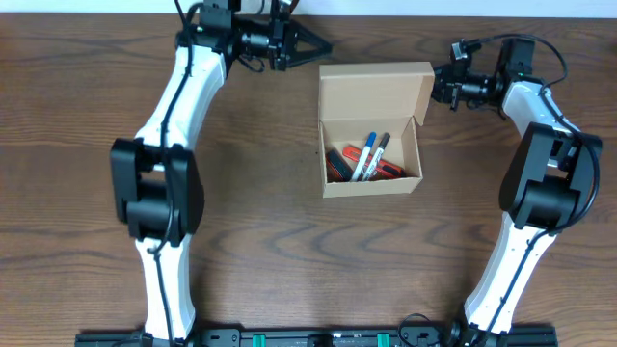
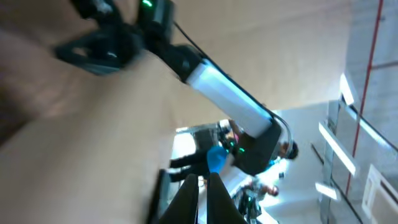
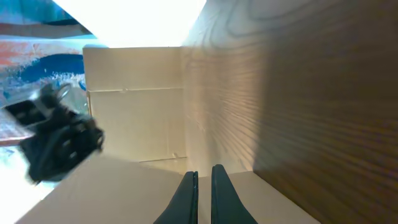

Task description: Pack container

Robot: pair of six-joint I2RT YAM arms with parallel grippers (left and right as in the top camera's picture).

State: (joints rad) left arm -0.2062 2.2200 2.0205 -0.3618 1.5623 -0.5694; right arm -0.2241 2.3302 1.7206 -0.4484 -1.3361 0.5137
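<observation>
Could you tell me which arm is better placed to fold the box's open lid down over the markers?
Right, probably. The right claw sits close beside the raised lid of the container, at its right edge, while the left claw points past the far left corner, apart from it.

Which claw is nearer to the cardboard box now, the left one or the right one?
Right. The right claw is beside the right edge of the open lid of the cardboard box, almost touching. The left claw is past the lid's far left corner, with a gap.
</observation>
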